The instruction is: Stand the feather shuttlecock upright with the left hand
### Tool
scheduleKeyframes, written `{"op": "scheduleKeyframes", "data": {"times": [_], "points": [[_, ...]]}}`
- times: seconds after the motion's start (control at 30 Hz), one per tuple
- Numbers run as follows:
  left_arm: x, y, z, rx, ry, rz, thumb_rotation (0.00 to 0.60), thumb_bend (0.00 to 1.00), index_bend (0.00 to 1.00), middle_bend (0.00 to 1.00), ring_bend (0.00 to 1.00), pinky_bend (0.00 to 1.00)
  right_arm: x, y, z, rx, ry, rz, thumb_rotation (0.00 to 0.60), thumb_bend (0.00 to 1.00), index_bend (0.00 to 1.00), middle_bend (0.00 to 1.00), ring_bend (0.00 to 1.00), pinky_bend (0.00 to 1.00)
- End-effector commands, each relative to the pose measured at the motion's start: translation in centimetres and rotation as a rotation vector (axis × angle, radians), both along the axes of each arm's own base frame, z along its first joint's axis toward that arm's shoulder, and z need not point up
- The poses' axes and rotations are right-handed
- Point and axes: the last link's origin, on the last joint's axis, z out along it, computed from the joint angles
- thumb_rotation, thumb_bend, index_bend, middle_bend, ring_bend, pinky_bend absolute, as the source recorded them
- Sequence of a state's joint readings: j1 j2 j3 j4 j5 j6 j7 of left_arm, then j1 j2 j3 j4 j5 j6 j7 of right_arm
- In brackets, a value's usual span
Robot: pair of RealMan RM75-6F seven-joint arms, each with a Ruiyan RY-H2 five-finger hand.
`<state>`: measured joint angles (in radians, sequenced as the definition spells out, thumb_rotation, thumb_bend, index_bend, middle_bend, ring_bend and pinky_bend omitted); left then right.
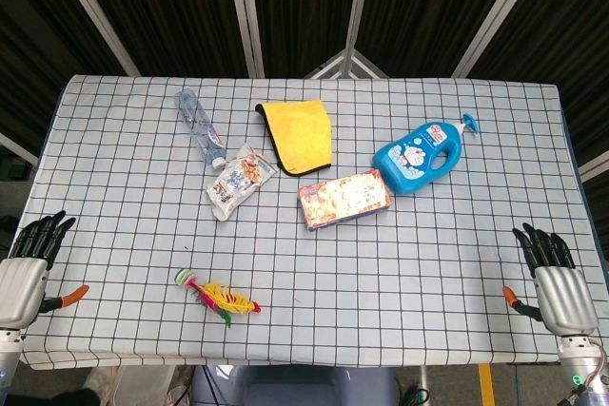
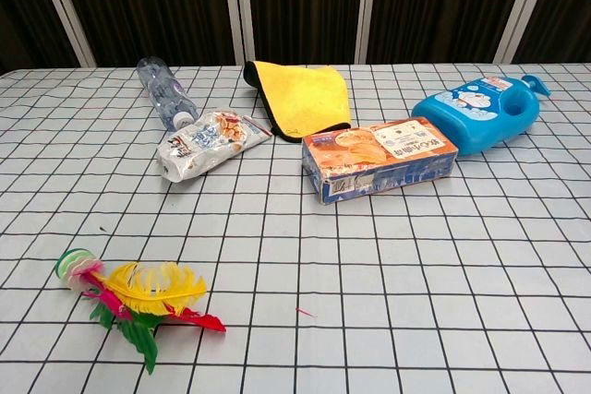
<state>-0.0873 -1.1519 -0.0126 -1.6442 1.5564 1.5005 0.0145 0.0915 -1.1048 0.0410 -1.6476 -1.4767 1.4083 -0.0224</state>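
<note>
The feather shuttlecock (image 1: 215,296) lies flat on its side near the front of the checked table, its round base pointing left and its yellow, red and green feathers fanned to the right. The chest view shows the shuttlecock (image 2: 138,294) at lower left. My left hand (image 1: 27,268) hovers over the table's left front corner, fingers stretched out and holding nothing, well left of the shuttlecock. At the right front corner my right hand (image 1: 555,284) is likewise open and empty. Neither hand appears in the chest view.
Further back lie a clear plastic bottle (image 1: 198,125), a snack packet (image 1: 239,180), a folded yellow cloth (image 1: 298,134), an orange box (image 1: 344,199) and a blue pump bottle (image 1: 424,155). The table edge (image 1: 285,362) runs just in front of the shuttlecock.
</note>
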Motion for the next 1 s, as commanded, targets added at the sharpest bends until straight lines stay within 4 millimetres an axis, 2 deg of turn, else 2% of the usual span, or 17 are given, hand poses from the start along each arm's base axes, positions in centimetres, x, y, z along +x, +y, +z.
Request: {"op": "scheduleKeyframes", "data": {"times": [0.03,0.63,0.9,1.0], "points": [[0.0,0.0,0.0,0.001,-0.001,-0.001,0.600,0.13,0.00,0.00,0.00,0.00,0.0,0.0,0.0,0.001,-0.001,-0.001,0.600,0.33,0.00,0.00,0.00,0.00],[0.0,0.0,-0.3,-0.052,0.027,-0.003,0.600,0.13,0.00,0.00,0.00,0.00,-0.1,-0.2,0.0,0.003,-0.009,-0.009,0.600,0.33,0.00,0.00,0.00,0.00],[0.9,0.5,-0.8,-0.144,0.027,-0.058,0.600,0.14,0.00,0.00,0.00,0.00,-0.1,-0.1,0.0,0.001,-0.010,-0.010,0.600,0.33,0.00,0.00,0.00,0.00],[1.7,0.8,-1.0,-0.201,0.052,-0.112,0.600,0.16,0.05,0.00,0.00,0.00,-0.1,-0.1,0.0,0.002,-0.007,-0.007,0.600,0.33,0.00,0.00,0.00,0.00]]}}
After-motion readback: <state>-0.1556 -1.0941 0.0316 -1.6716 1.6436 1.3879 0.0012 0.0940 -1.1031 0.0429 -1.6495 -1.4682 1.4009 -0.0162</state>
